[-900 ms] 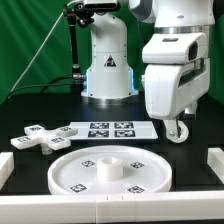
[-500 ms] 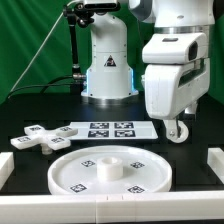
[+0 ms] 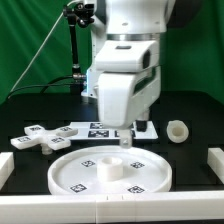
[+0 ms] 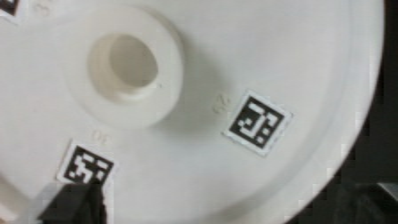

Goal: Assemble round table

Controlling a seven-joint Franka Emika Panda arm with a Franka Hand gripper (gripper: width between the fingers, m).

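Note:
The large white round disc [image 3: 110,172] lies flat at the front of the table, with a raised hub in its middle. It fills the wrist view [image 4: 196,100], showing the hub hole and two tags. My gripper [image 3: 126,140] hangs just above the disc's far rim, open and empty. Its dark fingers [image 4: 71,200] stand wide apart at the edge of the wrist view. The short cylinder leg [image 3: 178,131] lies alone on its side at the exterior view's right. The cross-shaped foot [image 3: 38,138] lies at the exterior view's left.
The marker board [image 3: 105,129] lies behind the disc, partly hidden by my arm. White rails stand at the table's left edge [image 3: 5,166] and right edge [image 3: 215,160]. The robot base is at the back.
My arm has swung from above the leg at the exterior view's right to the middle, over the disc's far rim. The leg stays where it was, now uncovered.

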